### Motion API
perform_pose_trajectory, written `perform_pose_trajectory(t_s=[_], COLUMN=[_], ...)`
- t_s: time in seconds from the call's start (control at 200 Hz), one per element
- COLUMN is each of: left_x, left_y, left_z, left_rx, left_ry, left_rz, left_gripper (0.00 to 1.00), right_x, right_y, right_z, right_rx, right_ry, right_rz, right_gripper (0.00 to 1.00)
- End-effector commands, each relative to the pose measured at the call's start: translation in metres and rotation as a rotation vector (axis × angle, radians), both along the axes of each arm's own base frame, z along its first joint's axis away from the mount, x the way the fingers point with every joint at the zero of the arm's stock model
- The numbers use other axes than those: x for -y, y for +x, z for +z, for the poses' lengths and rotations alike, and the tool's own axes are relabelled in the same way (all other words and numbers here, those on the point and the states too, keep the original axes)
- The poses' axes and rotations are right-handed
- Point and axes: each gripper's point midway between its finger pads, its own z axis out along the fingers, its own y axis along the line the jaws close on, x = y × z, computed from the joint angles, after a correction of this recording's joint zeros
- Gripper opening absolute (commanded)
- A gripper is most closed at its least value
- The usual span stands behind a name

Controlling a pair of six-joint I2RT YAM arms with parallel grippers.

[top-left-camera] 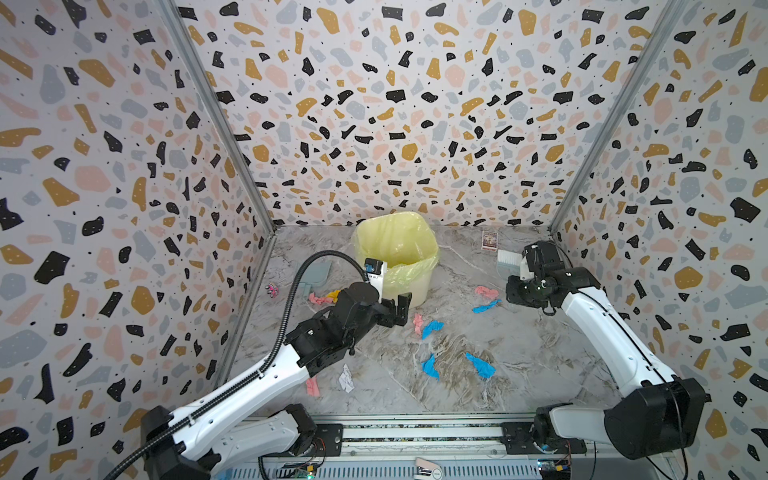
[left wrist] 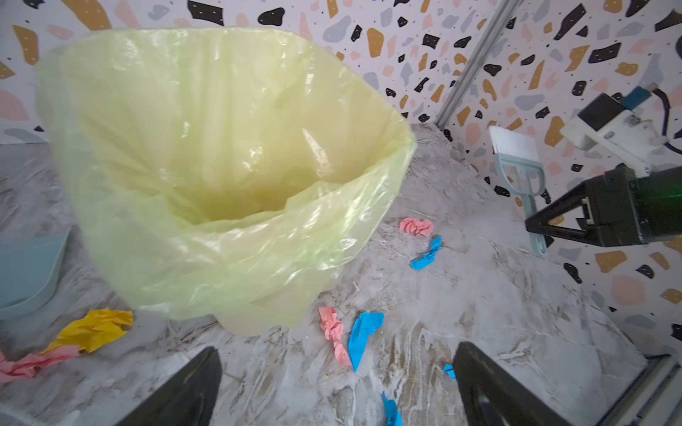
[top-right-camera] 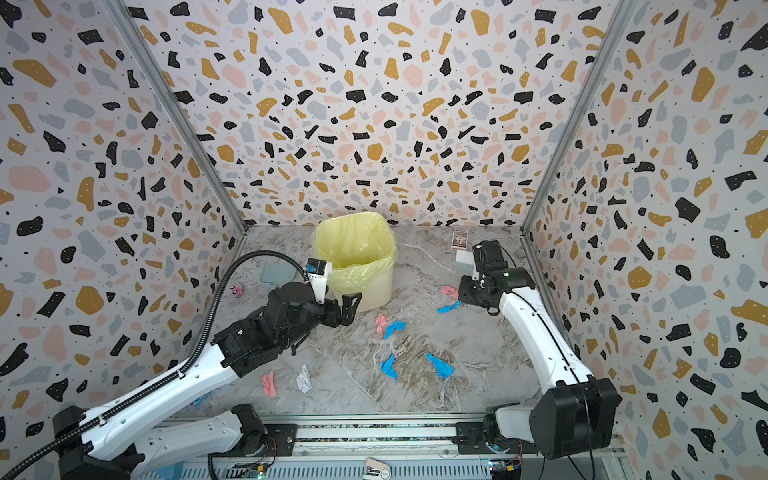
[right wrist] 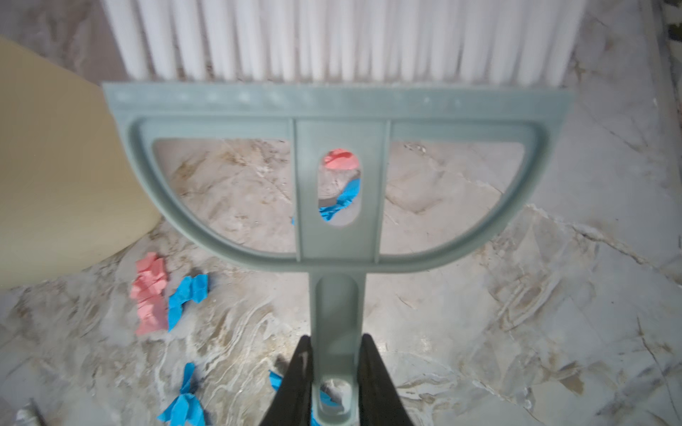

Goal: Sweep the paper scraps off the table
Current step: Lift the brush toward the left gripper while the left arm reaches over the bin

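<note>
Near scraps: white and pink paper scraps (top-left-camera: 345, 378) lie at the near left of the table (top-left-camera: 540, 353), beside the left arm.
Other scraps: two blue ones lie mid-table, a pink-and-blue pair sits in front of the bin (top-left-camera: 395, 257), another pair is at the far right, and a yellow and a pink one lie left of the bin.
Right gripper (right wrist: 335, 341): clamped on the end of the brush (right wrist: 337, 184) handle; the bristles are raised above the far-right pair.
Left gripper (top-left-camera: 397, 309): spread wide and empty, hovering just in front of the bin.
Dustpan (top-left-camera: 318, 272): lies flat at the far left, ungrasped.
Risk, tool: held only by the handle's tip, the brush may pivot once the bristles drag.
Risk, scatter: the light scraps may flick aside or wedge against the bin, and with no pan placed nothing would catch them.
Risk, strays: a wide stroke may carry off the card (top-left-camera: 489, 240) or toy (top-left-camera: 272, 289), and the left arm may nudge the bin.
Wrist views only: show the hold on the handle, which is hidden in both top views.
Left wrist view: shows the bin's liner interior, with no scraps visible in it.
Top views only: show the card, the toy and the near scraps.
</note>
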Motion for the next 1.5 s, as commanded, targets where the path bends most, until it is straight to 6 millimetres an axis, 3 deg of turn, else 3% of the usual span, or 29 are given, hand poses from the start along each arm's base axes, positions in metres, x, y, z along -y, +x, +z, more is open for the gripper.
perform_pose_trajectory(t_s=[0.0, 0.145, 0.35, 0.501, 0.696, 0.961, 1.241, 1.497], left_x=[0.020, 0.042, 0.086, 0.097, 0.104, 0.118, 0.116, 0.110], left_y=[0.002, 0.009, 0.018, 0.027, 0.038, 0.043, 0.052, 0.056], left_z=[0.042, 0.079, 0.107, 0.123, 0.133, 0.130, 0.131, 0.132], left_rx=[0.037, 0.048, 0.012, -0.001, -0.010, -0.026, -0.017, -0.014], left_ry=[-0.115, -0.219, -0.311, -0.389, -0.427, -0.446, -0.454, -0.488], left_rz=[-0.042, -0.080, -0.216, -0.275, -0.333, -0.376, -0.351, -0.331], left_gripper=[1.00, 1.00, 1.00, 0.99, 0.94, 0.84, 0.56, 0.10], right_x=[-0.017, -0.047, -0.086, -0.102, -0.123, -0.153, -0.175, -0.179], right_y=[-0.004, -0.003, -0.009, -0.016, -0.027, -0.040, -0.049, -0.050], right_z=[0.036, 0.072, 0.114, 0.134, 0.151, 0.161, 0.158, 0.156], right_rx=[0.070, 0.163, 0.269, 0.317, 0.364, 0.393, 0.388, 0.386], right_ry=[0.008, 0.062, 0.117, 0.140, 0.147, 0.142, 0.103, 0.092], right_rz=[0.052, 0.140, 0.251, 0.306, 0.383, 0.477, 0.547, 0.556], right_gripper=[0.00, 0.00, 0.00, 0.00, 0.00, 0.00, 0.00, 0.00])
